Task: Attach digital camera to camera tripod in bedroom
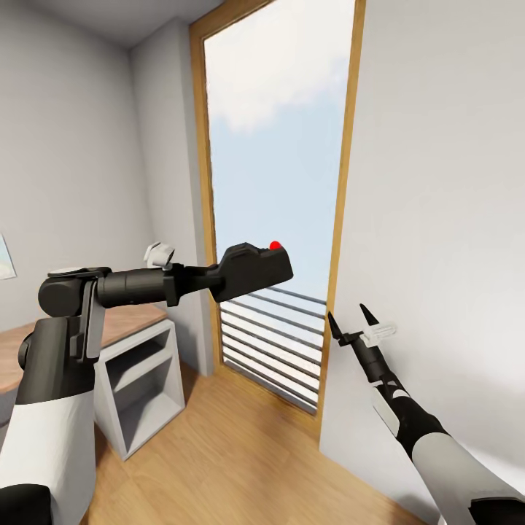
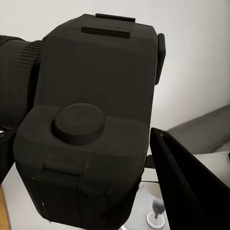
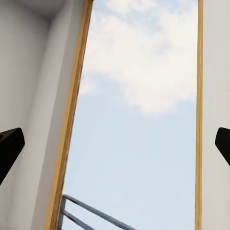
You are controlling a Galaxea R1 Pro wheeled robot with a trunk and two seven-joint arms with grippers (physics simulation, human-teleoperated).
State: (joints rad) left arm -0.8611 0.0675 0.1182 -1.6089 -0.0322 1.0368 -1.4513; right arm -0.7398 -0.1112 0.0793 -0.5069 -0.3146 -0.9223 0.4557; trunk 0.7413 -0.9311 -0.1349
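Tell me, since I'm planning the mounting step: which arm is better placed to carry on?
Left. Its tool is shut on the chunky black digital camera with the red round button. The right tool is open, holding nothing, near the white wall.

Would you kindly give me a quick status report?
Left gripper shut on digital camera, held mid-air. Right gripper open, empty. Tall window ahead, shelf unit at left.

A tall wood-framed window (image 1: 277,189) fills the far wall between plain white walls (image 1: 437,219), showing blue sky and cloud with a grey slatted railing (image 1: 273,335) across its base. Light wood floor (image 1: 233,467) runs beneath. At left stands a white open shelf unit (image 1: 142,390) under a wooden top (image 1: 117,324).
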